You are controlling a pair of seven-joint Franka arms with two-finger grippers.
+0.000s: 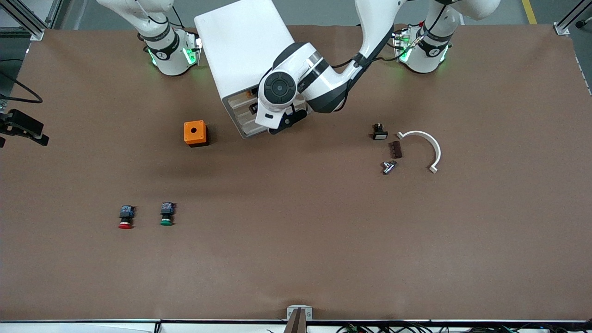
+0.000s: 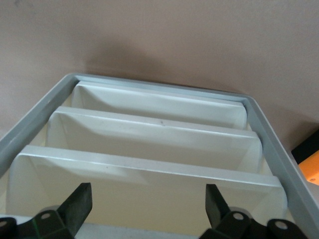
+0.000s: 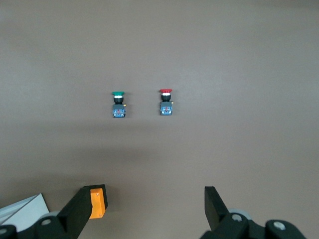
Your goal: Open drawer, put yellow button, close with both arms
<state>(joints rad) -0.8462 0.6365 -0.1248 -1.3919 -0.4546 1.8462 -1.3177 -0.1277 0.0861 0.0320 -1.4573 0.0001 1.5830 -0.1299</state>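
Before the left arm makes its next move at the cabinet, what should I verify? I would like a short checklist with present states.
1. Left gripper open, at the cabinet's drawer fronts: ok.
2. Right gripper open, over the table: ok.
3. Yellow button located: not ok, only the red button and green button show.
4. Uppermost drawer open or shut: cannot tell.

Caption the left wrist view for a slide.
Open left gripper poised at the front of the white cabinet, facing its stacked cream drawers.
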